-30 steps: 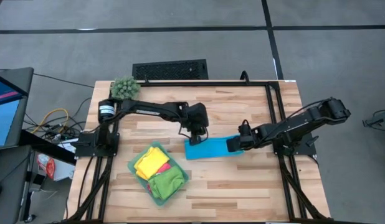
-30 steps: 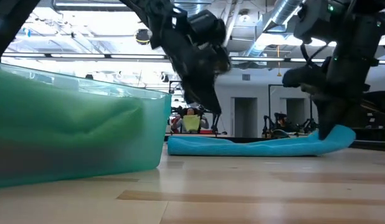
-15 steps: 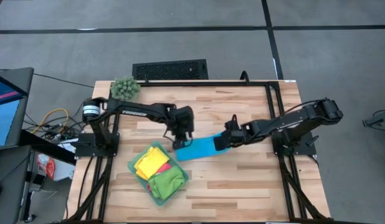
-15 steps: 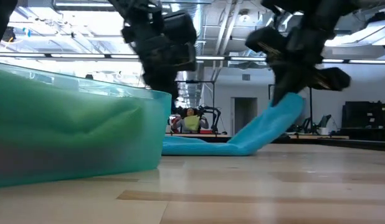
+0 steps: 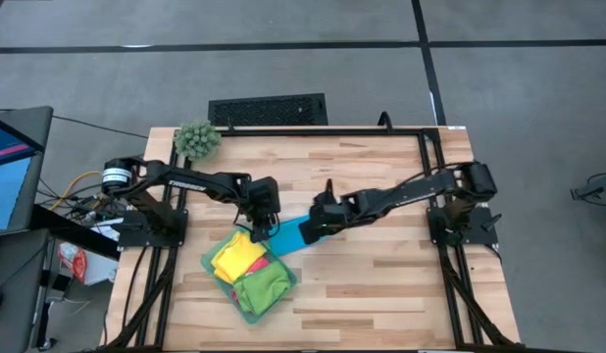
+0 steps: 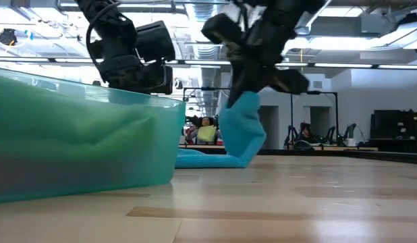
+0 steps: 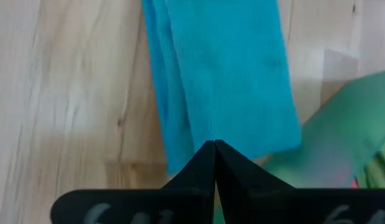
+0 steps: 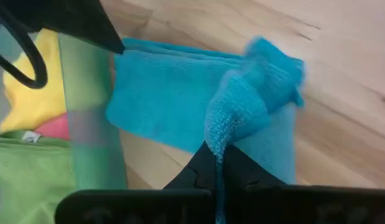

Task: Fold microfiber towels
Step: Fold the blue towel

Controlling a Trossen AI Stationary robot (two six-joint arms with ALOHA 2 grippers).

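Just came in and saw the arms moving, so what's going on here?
The right gripper has pinched one end of the bright blue microfiber towel and lifted it over the rest of the cloth on the wooden table. The left gripper, shut, hovers above the other end beside the teal translucent tray holding yellow, pink and green towels.

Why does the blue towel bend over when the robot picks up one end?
Probably because it's soft and floppy: the blue towel droops in a curve from the right gripper pinching it. It likely weighs little, since one pinched edge lifts it. It shouldn't roll or break.
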